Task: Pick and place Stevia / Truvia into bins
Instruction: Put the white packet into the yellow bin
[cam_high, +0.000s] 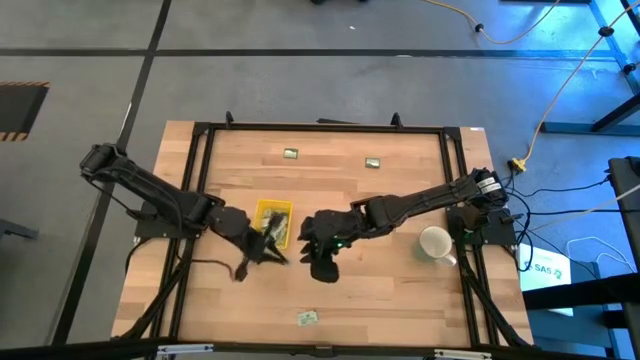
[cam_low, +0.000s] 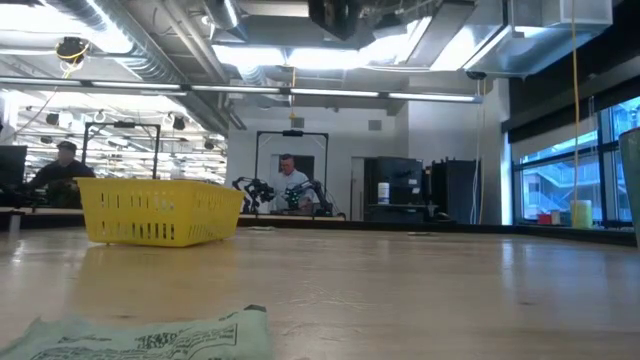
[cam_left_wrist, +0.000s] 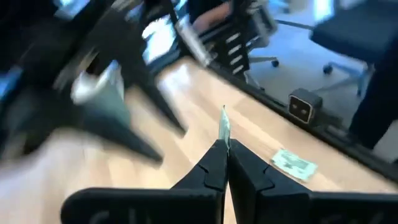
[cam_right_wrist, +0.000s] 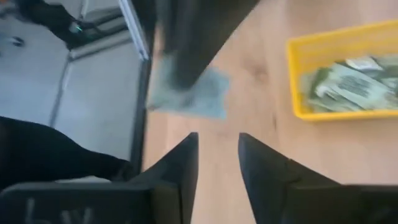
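Your left gripper (cam_left_wrist: 222, 163) pinches a sachet (cam_left_wrist: 224, 127) beside the tray (cam_high: 262, 209); your right gripper (cam_right_wrist: 217, 155) hangs spread nearby, bare table around.

You've got two matte black jointed arms, left gripper (cam_left_wrist: 222, 163) with slim tapered black fingers, right gripper (cam_right_wrist: 217, 165) with matching ones.

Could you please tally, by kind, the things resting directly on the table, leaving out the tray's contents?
Pale green paper sachets, loose: 3
Shallow yellow plastic tray: 1
White ceramic mug: 1
Total: 5
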